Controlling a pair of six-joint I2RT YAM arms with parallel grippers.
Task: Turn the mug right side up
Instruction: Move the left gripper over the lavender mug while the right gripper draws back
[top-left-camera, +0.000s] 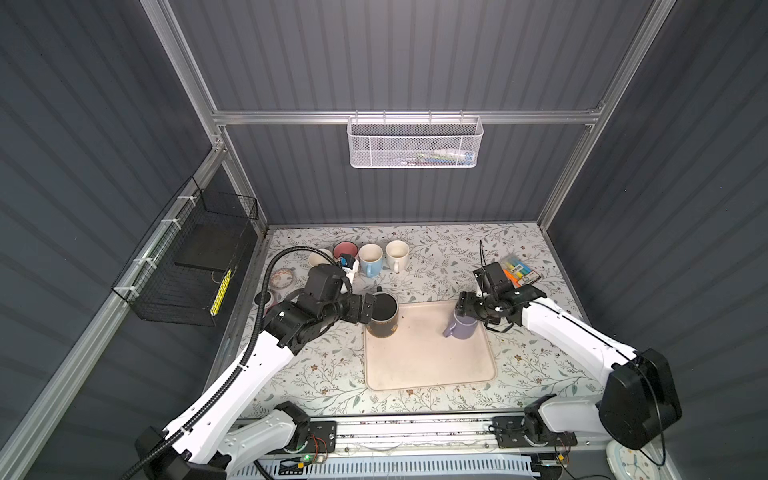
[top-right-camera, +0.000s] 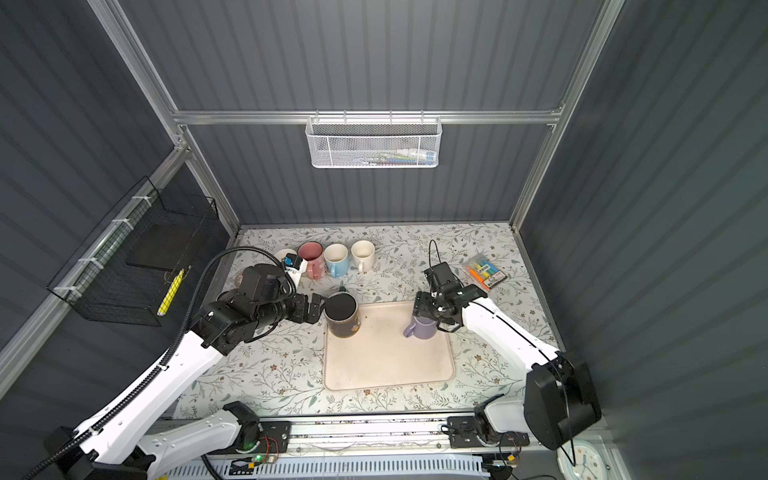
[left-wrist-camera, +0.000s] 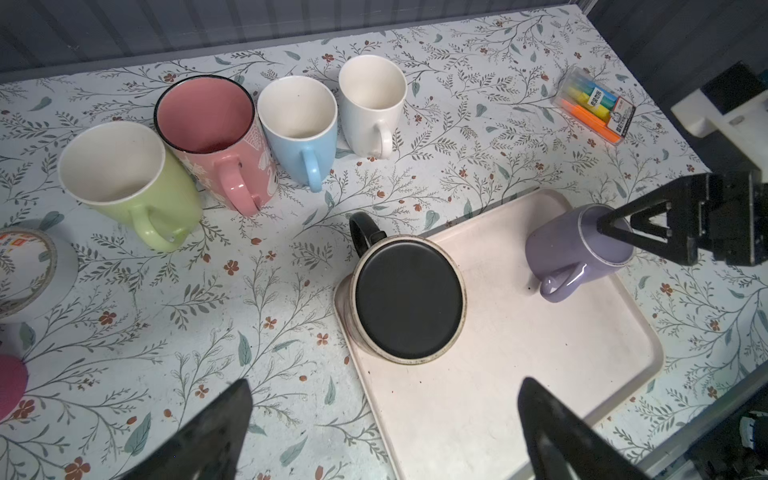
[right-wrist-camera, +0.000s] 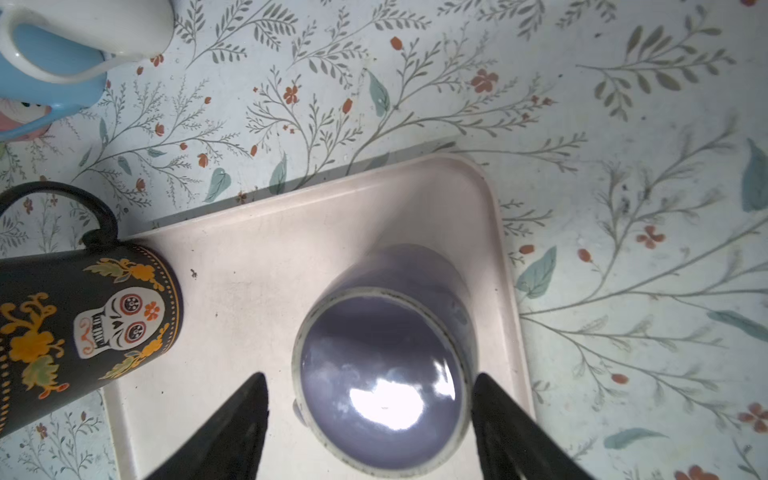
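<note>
Two mugs sit base-up on tray (top-left-camera: 428, 361). Left gripper (left-wrist-camera: 385, 380) has jaws spread wide, holding nothing, still high and well clear of black mug (top-left-camera: 383, 316) at tray's left corner, likely lining up a side grasp. Purple mug (top-left-camera: 463, 328) at right. Right gripper (right-wrist-camera: 369, 374) has jaws apart, straddling its base, not clamped, poised to squeeze and flip.

Tray (top-left-camera: 428, 365): near half bare, open to reach from the table's (top-left-camera: 540, 365) near edge. Black mug (top-left-camera: 383, 318) blocks the tray's far-left corner. Left gripper (top-left-camera: 369, 311), jaws wide, hovers high over the table, still well clear of it. Purple mug (top-left-camera: 462, 330) stands near the tray's far-right corner, with the right gripper (right-wrist-camera: 370, 384) over it, jaws spread to either side. Clear lane between the two mugs. Row of mugs (left-wrist-camera: 297, 124) lines the table's far edge toward the left. Tape rolls (top-left-camera: 282, 277) sit at the left edge, highlighter pack (top-left-camera: 518, 271) toward the far-right corner.
</note>
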